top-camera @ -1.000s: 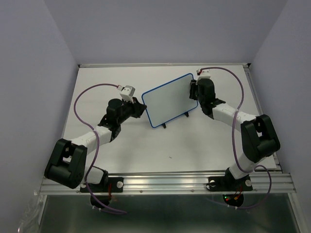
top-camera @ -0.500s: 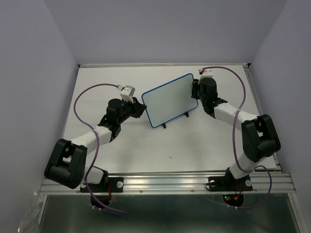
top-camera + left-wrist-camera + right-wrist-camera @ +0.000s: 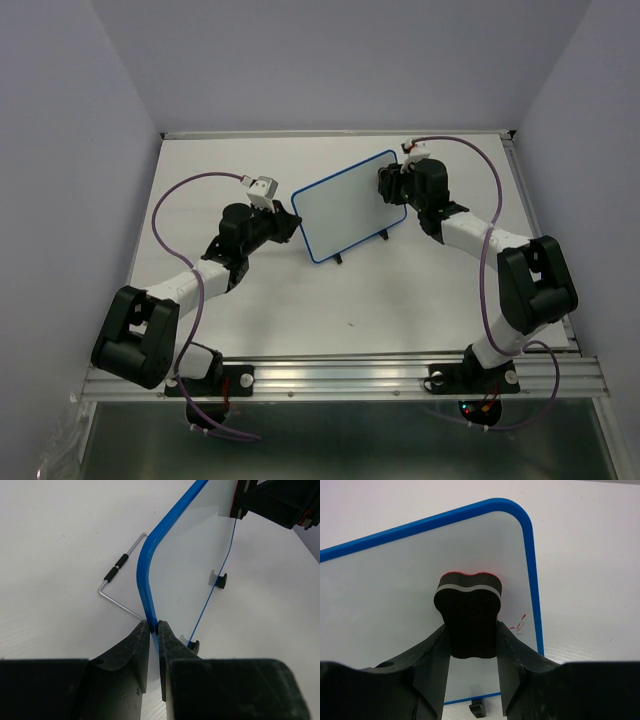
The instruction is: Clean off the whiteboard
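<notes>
1. Two tools at work: my left tool pinches the whiteboard by its blue frame.
2. My right tool grips a black eraser against the board face, beside red marks.
3. It stands mid-desk.

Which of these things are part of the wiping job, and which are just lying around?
Part of the job: whiteboard, clamped by the left gripper; black eraser in the right gripper; red marks.
Lying about: bent metal wire behind the board, possibly its stand.
</notes>
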You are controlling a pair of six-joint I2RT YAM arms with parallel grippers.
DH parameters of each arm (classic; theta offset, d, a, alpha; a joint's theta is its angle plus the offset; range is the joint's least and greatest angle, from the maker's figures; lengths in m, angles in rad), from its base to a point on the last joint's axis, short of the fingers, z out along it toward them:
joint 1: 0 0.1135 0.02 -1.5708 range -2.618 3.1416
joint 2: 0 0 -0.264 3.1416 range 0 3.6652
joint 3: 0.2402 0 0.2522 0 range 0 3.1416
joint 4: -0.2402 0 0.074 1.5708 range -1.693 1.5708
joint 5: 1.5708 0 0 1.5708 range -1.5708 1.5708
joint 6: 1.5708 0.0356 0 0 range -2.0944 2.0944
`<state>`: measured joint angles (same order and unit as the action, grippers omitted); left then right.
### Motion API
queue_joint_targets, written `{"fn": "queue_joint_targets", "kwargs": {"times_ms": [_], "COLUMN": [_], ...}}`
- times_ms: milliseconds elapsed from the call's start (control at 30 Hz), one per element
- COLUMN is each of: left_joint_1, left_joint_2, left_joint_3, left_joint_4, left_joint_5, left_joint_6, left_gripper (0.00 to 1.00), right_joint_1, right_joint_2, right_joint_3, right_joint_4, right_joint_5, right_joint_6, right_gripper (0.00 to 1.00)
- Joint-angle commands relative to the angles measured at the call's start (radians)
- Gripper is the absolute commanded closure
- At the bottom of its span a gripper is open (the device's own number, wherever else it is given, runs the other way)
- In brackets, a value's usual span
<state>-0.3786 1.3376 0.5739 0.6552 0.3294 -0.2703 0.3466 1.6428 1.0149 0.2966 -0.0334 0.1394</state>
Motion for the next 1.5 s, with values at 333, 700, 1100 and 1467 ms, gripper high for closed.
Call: {"fn": "queue_joint_targets", "kwargs": {"times_ms": [333, 700, 1100, 1467], "left_joint_1": [-0.002, 0.0, -0.002, -0.002], "left_joint_2": [-0.014, -0.018, -0.012, -0.006], "left_joint_3": [0.001, -0.002, 0.001, 0.006], "left_joint_4": [-0.052, -0.052, -0.052, -0.052], "left_joint_5": [-0.024, -0.023, -0.023, -0.023], "left_joint_6": [0.034, 0.031, 0.031, 0.031], "left_gripper": [1.0, 1.0, 1.0, 1.0], "right_joint_1": [0.012, -0.043, -0.075, -0.075], "right_joint_2": [-0.034, -0.017, -0.017, -0.009], "right_joint_3": [0.001, 0.016, 0.024, -0.021], "right_joint_4": [0.069, 0.065, 0.067, 0.018], "right_joint_5": [0.15, 0.193, 0.141, -0.01], "right_joint_6": [-0.021, -0.027, -0.026, -0.04], "right_gripper": [0.99, 0.99, 0.99, 0.99]}}
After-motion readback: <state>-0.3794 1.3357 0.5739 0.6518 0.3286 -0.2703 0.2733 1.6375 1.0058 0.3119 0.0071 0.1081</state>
